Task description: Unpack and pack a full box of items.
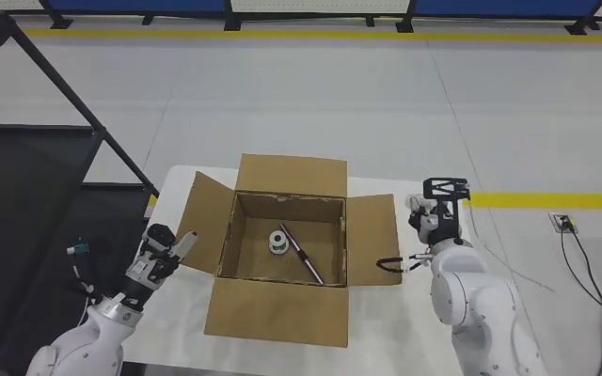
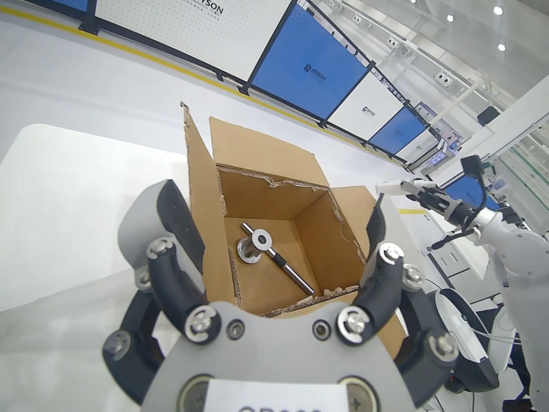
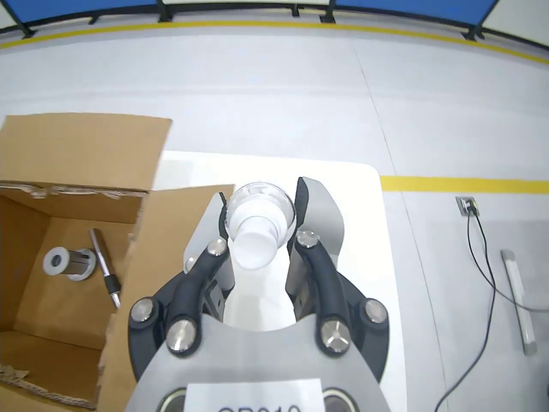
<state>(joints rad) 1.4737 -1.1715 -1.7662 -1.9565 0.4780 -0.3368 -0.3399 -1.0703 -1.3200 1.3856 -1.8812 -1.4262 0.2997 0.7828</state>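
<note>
One rod [image 1: 303, 252] and one bushing [image 1: 278, 243] share one box [image 1: 282, 315]; right claw [image 3: 262, 194] clasps one bottle [image 3: 256, 244], left claw [image 2: 274, 203] gapes empty.

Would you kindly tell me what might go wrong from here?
The clear bottle, smooth and round in the right pincer beside the right flap, may slip. Lowered carelessly, it could strike the table. The open left pincer sits near the left flap and might nudge it.
</note>
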